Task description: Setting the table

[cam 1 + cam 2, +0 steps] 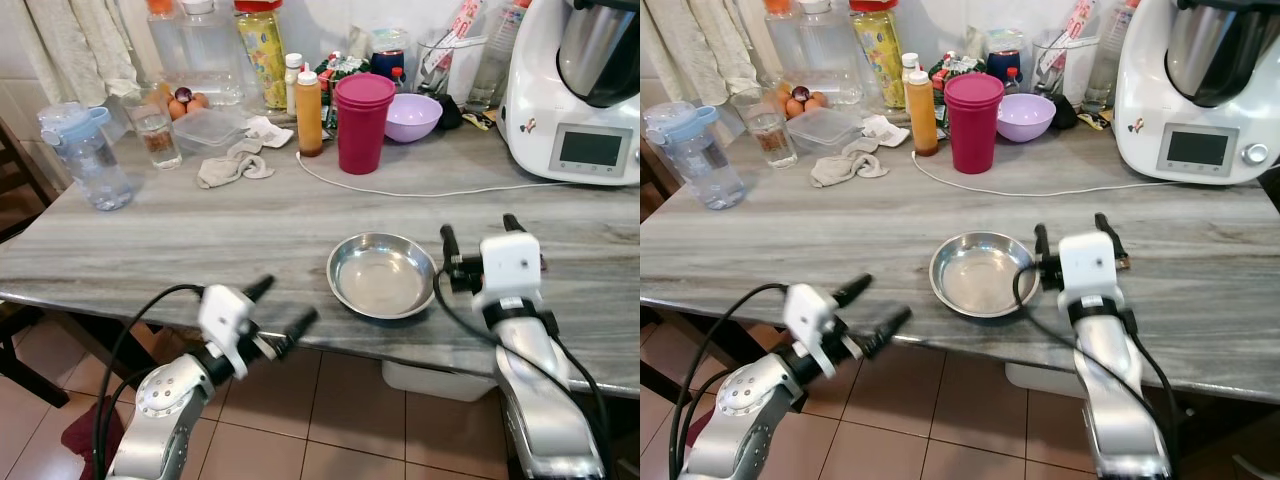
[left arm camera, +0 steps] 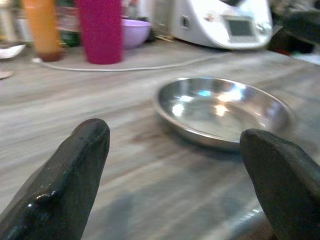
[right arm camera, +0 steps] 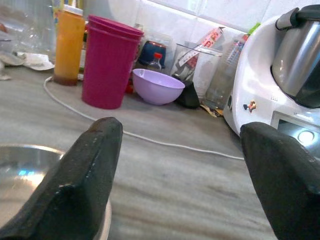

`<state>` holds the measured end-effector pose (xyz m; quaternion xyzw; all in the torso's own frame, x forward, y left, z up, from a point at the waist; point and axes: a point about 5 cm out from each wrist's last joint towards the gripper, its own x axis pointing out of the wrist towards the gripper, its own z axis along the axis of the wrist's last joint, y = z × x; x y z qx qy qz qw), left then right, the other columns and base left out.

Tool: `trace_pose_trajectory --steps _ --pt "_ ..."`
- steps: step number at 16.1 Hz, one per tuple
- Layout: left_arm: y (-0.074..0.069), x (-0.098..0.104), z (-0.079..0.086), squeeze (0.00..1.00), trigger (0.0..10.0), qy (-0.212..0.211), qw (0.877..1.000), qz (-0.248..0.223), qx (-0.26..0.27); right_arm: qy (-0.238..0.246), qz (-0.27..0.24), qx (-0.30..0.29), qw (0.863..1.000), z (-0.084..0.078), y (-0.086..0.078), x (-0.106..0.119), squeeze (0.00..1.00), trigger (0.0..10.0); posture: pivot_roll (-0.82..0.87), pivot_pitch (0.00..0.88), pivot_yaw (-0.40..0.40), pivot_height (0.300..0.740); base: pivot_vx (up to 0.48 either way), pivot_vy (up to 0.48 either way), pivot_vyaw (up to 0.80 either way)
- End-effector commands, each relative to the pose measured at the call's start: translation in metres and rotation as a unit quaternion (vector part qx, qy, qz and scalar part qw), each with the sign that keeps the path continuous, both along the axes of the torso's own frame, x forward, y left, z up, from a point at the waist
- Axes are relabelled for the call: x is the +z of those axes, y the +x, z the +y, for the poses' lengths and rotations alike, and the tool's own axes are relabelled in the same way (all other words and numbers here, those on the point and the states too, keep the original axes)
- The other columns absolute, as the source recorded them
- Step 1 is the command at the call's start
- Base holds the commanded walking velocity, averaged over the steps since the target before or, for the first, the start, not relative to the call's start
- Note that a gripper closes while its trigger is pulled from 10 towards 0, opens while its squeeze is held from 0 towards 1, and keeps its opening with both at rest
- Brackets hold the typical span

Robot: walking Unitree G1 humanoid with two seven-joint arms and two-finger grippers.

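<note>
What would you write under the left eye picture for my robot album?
Robot's open right gripper beside a steel bowl on the grey counter, left gripper open at its edge.

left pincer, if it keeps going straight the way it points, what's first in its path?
Most likely the steel bowl: it sits ahead of the open left pincer, slightly off-centre between the fingers. Depth is hard to judge.

place: you're in a home kitchen
evidence: food processor (image 1: pixel 585 90), sauce bottle (image 1: pixel 308 113), eggs (image 1: pixel 185 103) on far counter (image 1: pixel 200 230)
</note>
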<state>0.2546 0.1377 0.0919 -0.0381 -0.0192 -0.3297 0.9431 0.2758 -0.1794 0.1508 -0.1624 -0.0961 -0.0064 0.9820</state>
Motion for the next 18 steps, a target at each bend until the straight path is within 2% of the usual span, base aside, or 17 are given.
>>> trace_pose_trajectory --steps 1,2,3,4,6,8,10,11,14,16,17,18 --pt "0.002 -0.002 0.01 0.0 10.0 -0.007 0.999 0.003 0.045 0.005 -0.003 0.005 1.0 -0.002 -0.006 0.004 0.98 10.0 -0.22 0.032 0.051 0.74 0.0 0.0 0.0" --pt "0.006 -0.003 0.014 0.0 10.0 -0.002 0.997 0.003 0.079 0.034 0.008 -0.009 0.999 -0.006 -0.009 0.001 0.0 10.0 -0.22 0.033 0.052 0.74 0.0 0.0 0.0" --pt "0.009 -0.007 0.018 0.0 10.0 0.008 0.993 0.012 0.116 0.061 0.012 -0.017 0.998 -0.007 -0.009 0.001 0.0 10.0 -0.22 0.037 0.052 0.74 0.0 0.0 0.0" --pt "0.009 -0.01 0.019 0.0 10.0 0.015 0.992 0.018 0.127 0.061 0.016 -0.022 0.998 -0.006 -0.009 0.0 0.0 10.0 -0.22 0.037 0.051 0.74 0.0 0.0 0.0" --pt "0.008 -0.015 0.022 0.0 10.0 0.031 0.989 0.024 0.145 0.089 0.032 -0.01 0.995 -0.001 -0.009 -0.003 0.0 10.0 -0.22 0.034 0.05 0.74 0.0 0.0 0.0" --pt "0.01 -0.015 0.028 0.0 10.0 0.039 0.983 0.019 0.178 0.082 0.044 -0.007 0.996 0.0 -0.011 -0.006 0.0 10.0 -0.22 0.033 0.049 0.74 0.0 0.0 0.0" --pt "0.012 -0.015 0.033 0.0 10.0 0.048 0.974 0.018 0.221 0.086 0.045 -0.013 0.995 -0.003 -0.011 -0.006 0.0 10.0 -0.22 0.033 0.05 0.74 0.0 0.0 -0.76" --pt "0.012 -0.015 0.034 0.0 10.0 0.05 0.972 0.017 0.228 0.087 0.041 -0.012 0.995 -0.003 -0.011 -0.005 0.0 10.0 -0.22 0.033 0.05 0.74 0.0 0.0 -0.77" --pt "0.007 -0.015 0.039 0.0 10.0 0.048 0.965 0.016 0.258 0.089 0.038 -0.003 0.995 -0.001 -0.011 -0.001 0.0 10.0 -0.22 0.035 0.049 0.74 0.0 0.0 0.0" --pt "0.002 -0.015 0.042 0.0 10.0 0.052 0.961 0.017 0.271 0.083 0.05 -0.001 0.995 0.001 -0.012 -0.004 0.0 10.0 -0.22 0.041 0.05 0.74 0.0 0.0 0.0" --pt "0.002 -0.016 0.043 0.0 10.0 0.056 0.958 0.019 0.28 0.041 0.045 -0.005 0.998 0.004 -0.012 -0.006 0.0 10.0 -0.21 0.044 0.047 0.74 0.0 0.0 0.0" --pt "0.001 -0.016 0.043 0.0 10.0 0.058 0.957 0.019 0.283 0.033 0.039 -0.007 0.999 0.005 -0.012 -0.006 0.0 10.0 -0.21 0.044 0.046 0.74 0.0 0.0 0.0"
